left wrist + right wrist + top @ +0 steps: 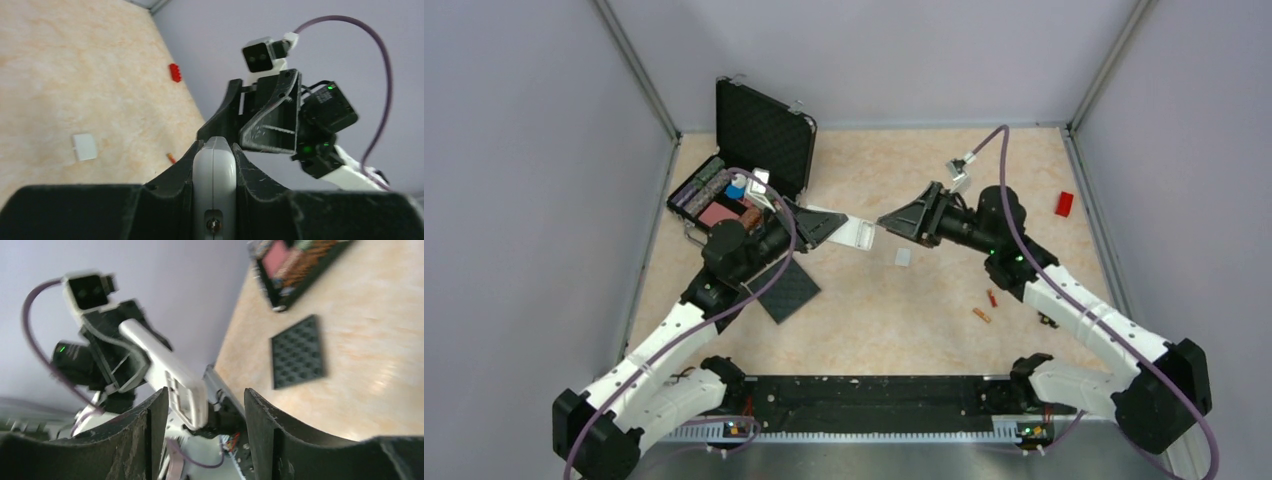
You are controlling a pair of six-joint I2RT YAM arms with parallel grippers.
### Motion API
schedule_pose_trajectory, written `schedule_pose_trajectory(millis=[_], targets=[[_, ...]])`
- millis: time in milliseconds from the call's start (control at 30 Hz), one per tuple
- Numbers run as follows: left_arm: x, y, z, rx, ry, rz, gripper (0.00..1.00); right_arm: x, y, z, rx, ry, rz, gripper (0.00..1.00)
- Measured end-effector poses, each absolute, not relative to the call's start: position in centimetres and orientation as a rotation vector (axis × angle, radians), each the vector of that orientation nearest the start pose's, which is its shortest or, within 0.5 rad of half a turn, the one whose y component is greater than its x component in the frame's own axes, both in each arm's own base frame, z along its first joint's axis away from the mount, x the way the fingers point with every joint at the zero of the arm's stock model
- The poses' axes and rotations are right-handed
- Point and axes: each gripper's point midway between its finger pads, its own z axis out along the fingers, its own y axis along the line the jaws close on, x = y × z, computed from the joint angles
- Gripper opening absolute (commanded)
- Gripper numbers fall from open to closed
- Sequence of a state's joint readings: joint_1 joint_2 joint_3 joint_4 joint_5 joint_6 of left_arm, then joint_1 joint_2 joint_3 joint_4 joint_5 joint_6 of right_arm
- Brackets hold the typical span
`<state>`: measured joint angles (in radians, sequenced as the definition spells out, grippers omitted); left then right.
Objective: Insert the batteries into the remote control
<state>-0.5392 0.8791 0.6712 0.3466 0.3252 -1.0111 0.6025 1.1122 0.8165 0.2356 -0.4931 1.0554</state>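
Note:
My left gripper [836, 228] is shut on the white-grey remote control [856, 234] and holds it above the table, its free end pointing right. In the left wrist view the remote [214, 170] is pinched edge-on between the fingers. My right gripper [886, 222] is open and faces the remote's free end, close to it. In the right wrist view the remote [167, 370] shows its open battery slot, just ahead of my spread fingers [154, 432]. Two orange-red batteries [991, 297] [981, 315] lie on the table under the right arm. One battery [171, 158] shows in the left wrist view.
A small grey-white cover plate [903, 257] lies below the grippers. A black square pad [786, 290] lies by the left arm. An open black case [744, 170] with several items stands at the back left. A red block [1064, 204] lies at the right wall.

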Motion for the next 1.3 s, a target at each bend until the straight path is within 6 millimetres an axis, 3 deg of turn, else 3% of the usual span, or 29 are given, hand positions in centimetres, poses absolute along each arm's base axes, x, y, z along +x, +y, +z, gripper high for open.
schedule_pose_trajectory(millis=[133,233,400,500,567,700,833,1033,1200,1300], targets=[[25.1,-23.9,30.8,-0.097,1.721,-1.316,0.0,26.3,24.9,26.6,0.211,2.045,1.354,0.53],[25.5,-23.2,28.9,-0.101,1.787,-1.226,0.0,26.9,20.4,21.4,0.37,2.204,1.046,0.49],[25.6,-22.6,27.2,-0.079,1.841,-1.151,0.0,24.7,14.8,12.3,0.497,2.469,0.573,0.46],[25.7,-22.4,26.8,-0.066,1.854,-1.134,0.0,22.5,11.7,8.1,0.545,2.582,0.33,0.45],[25.7,-22.3,26.8,-0.059,1.855,-1.135,0.0,21.4,9.9,6.3,0.553,2.628,0.184,0.45],[25.6,-22.3,26.9,-0.049,1.855,-1.143,0.0,21.3,7.4,4.7,0.535,2.648,-0.008,0.45],[25.4,-22.4,26.9,-0.04,1.857,-1.153,0.0,22.0,6.0,4.7,0.512,2.629,-0.078,0.46],[25.4,-22.4,27.0,-0.041,1.857,-1.153,0.0,22.0,6.2,4.2,0.459,2.655,-0.059,0.46],[25.5,-22.4,27.0,-0.044,1.856,-1.153,0.0,20.4,6.3,2.7,0.494,2.705,-0.041,0.44],[25.5,-22.3,27.0,-0.048,1.856,-1.155,0.0,20.1,6.3,2.4,0.496,2.717,-0.033,0.56]])
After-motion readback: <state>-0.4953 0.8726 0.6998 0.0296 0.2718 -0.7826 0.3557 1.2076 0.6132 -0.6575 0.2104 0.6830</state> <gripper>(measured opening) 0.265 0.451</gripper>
